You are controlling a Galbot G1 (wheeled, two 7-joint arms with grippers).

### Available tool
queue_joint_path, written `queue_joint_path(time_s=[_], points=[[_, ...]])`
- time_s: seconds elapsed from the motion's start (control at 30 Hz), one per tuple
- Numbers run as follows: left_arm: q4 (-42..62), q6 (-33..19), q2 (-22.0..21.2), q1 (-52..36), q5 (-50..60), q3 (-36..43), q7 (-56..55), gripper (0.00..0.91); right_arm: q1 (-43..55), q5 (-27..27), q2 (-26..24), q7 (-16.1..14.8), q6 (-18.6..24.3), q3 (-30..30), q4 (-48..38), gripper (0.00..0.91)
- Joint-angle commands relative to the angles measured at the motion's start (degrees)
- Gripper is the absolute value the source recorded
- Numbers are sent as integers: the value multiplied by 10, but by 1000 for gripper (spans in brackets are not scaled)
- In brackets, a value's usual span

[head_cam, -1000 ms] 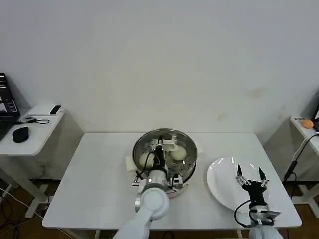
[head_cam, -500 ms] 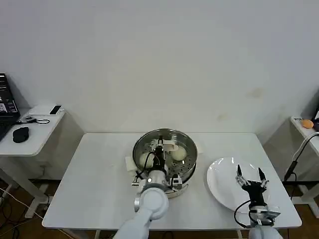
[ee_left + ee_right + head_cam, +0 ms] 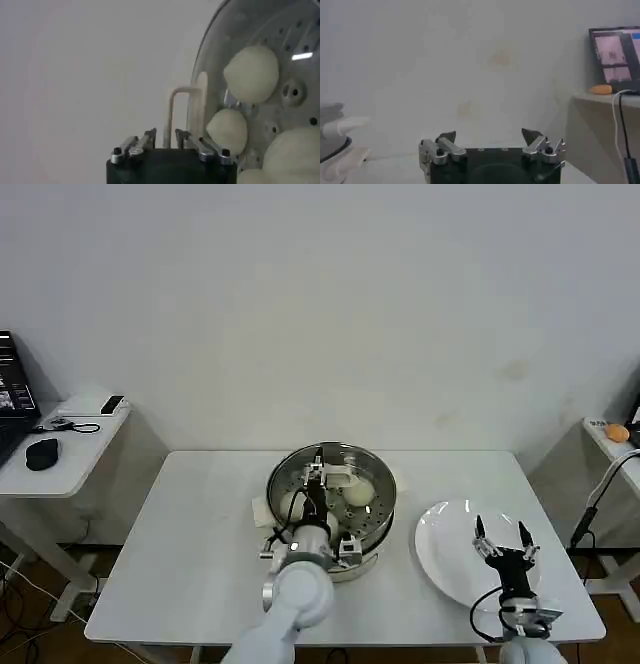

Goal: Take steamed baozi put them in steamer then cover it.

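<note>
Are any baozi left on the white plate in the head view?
No, the white plate is bare, with the right gripper above it.

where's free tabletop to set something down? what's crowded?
Bare table from the steamer to the left edge, and a strip behind the plate. Crowded: steamer centre, with baozi and the left end effector over the tray. Right end effector hovers open over the plate.
</note>
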Motion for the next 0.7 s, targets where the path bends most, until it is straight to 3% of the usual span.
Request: queue_joint_path(time_s=[0.03, 0.5, 0.7], points=[[-55, -20, 11, 17, -35, -11, 8, 907, 0, -1, 0, -1, 0, 0, -1, 907], [-123, -32, 41, 54, -86, -33, 32, 907, -3, -2, -5, 0, -1, 1, -1, 907], [-193, -33, 71, 76, -146, -77, 37, 907, -10, 3, -11, 1, -10, -2, 9, 907]])
